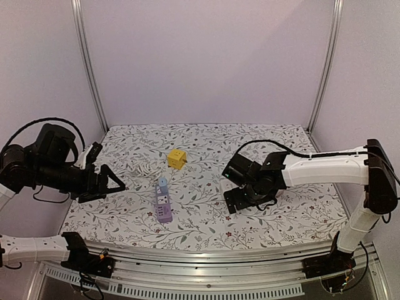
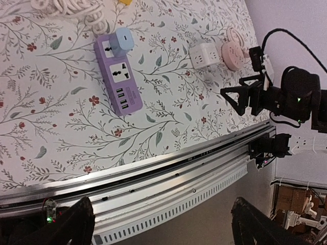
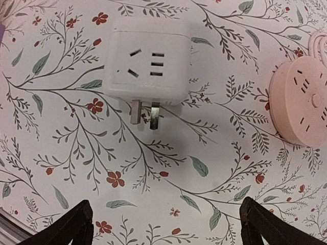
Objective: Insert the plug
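Observation:
A white cube plug (image 3: 148, 64) lies on the floral mat with its two metal prongs (image 3: 145, 113) pointing toward my right gripper (image 3: 168, 229). That gripper is open and empty, hovering just short of the prongs. In the top view it (image 1: 245, 199) covers the plug. A purple power strip (image 1: 164, 205) lies mid-table with a blue adapter (image 1: 162, 183) seated in its far socket. Both also show in the left wrist view, the strip (image 2: 118, 76) and the adapter (image 2: 121, 42). My left gripper (image 1: 109, 176) is open and empty, raised at the left, away from the strip.
A pink round socket (image 3: 301, 102) lies right of the white plug. A yellow cube (image 1: 177, 159) and a coiled white cable (image 1: 142, 167) lie behind the strip. The table's metal front rail (image 2: 168, 168) runs below the left gripper (image 2: 163, 224).

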Controlling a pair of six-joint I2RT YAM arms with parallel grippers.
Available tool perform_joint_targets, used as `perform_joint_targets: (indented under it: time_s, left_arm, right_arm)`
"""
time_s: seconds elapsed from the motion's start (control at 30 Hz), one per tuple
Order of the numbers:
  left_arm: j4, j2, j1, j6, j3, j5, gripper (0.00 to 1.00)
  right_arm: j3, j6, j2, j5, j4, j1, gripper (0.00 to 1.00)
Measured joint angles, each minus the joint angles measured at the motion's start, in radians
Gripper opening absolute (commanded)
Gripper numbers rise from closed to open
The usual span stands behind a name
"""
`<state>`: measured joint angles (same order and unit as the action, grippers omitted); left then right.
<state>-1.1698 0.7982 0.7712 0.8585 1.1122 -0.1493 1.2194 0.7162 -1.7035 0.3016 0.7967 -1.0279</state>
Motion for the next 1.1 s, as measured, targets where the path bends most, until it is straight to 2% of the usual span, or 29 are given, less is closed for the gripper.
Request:
perform_joint_targets:
  time_s: [0.37,0.63,0.8,1.1]
  left_arm:
    - [0.001,-0.024,0.001,0.05,0.017,0.074,0.92]
    - [0.006,0.034,0.001,0.074,0.032,0.183,0.91]
    - [0.023,0.057,0.001,0.094,0.032,0.218,0.91]
    - [0.034,0.166,0.001,0.05,0.078,0.253,0.9]
  right_arm:
    - [-0.198,-0.136,0.068,0.105,-0.381,0.0,0.99]
    - [-0.263,-0.261,0.093,0.127,-0.539,0.001,0.99]
    - [-0.265,-0.315,0.113,0.087,-0.558,0.008,0.99]
    - [-0.261,-0.316,0.113,0.045,-0.552,0.012,0.99]
